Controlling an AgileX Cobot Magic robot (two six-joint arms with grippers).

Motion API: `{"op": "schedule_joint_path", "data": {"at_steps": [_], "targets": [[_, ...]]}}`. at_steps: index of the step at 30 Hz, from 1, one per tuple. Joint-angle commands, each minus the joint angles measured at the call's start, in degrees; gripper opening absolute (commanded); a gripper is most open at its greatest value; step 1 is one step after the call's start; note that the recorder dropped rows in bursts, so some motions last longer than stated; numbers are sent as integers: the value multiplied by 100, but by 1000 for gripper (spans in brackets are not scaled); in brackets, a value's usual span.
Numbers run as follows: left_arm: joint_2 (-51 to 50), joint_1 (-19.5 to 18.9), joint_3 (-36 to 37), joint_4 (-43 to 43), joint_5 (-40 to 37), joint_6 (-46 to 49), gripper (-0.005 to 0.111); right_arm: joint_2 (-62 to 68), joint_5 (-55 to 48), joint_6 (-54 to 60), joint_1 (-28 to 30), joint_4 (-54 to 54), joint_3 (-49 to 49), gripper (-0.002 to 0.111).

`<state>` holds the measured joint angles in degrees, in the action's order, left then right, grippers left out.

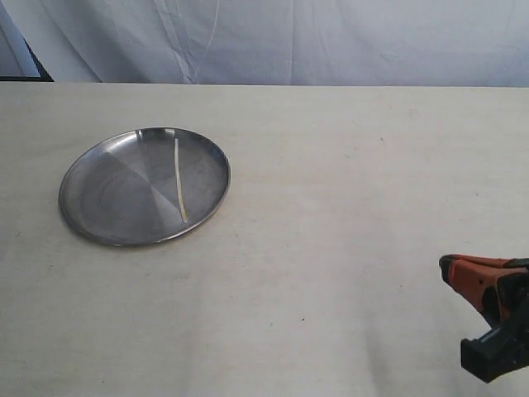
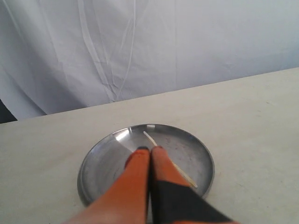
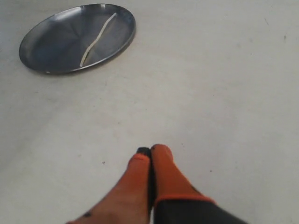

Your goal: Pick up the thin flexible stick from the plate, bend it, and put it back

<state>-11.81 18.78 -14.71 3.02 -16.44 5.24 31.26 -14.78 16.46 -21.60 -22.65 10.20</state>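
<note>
The round silver plate [image 1: 107, 190] lies on the table at the left, also seen in the left wrist view as the plate [image 2: 103, 168] and in the right wrist view as the plate [image 3: 51, 42]. The thin pale stick [image 1: 179, 179] rests slightly bent in its right half; the stick [image 2: 150, 139] and stick [image 3: 97, 40] show in the wrist views too. My left gripper [image 2: 150, 149] is shut with nothing in it, hovering off the near side of the plate and out of the exterior view. My right gripper [image 1: 448, 266] [image 3: 151, 151] is shut and empty over bare table at the lower right, far from the plate.
A pale wooden table [image 1: 347, 207] fills the scene, with a white cloth backdrop [image 1: 331, 41] behind its far edge.
</note>
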Motion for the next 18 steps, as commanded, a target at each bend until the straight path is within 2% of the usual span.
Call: {"op": "schedule_joint_path", "data": {"at_steps": [1,5,10,15,18], "targets": [[269,6,452,-18,549,-14,0,-432,35,-10,-12,7,-496,-1],[544,6,922,-18,691,-14,0,-646,34,-10,-12,-7,-834,-1],[614,6,1306,-25,691,-14,0,-859,7,-10,33,-1043,-1020,-1],[614,6,1471,-184,715,-14,0,-1206,-438,-10,275,-2200,-1020,-1],[614,6,1471,-437,630,-14,0,-1426,-391,-10,327,-2430,-1020,-1]]}}
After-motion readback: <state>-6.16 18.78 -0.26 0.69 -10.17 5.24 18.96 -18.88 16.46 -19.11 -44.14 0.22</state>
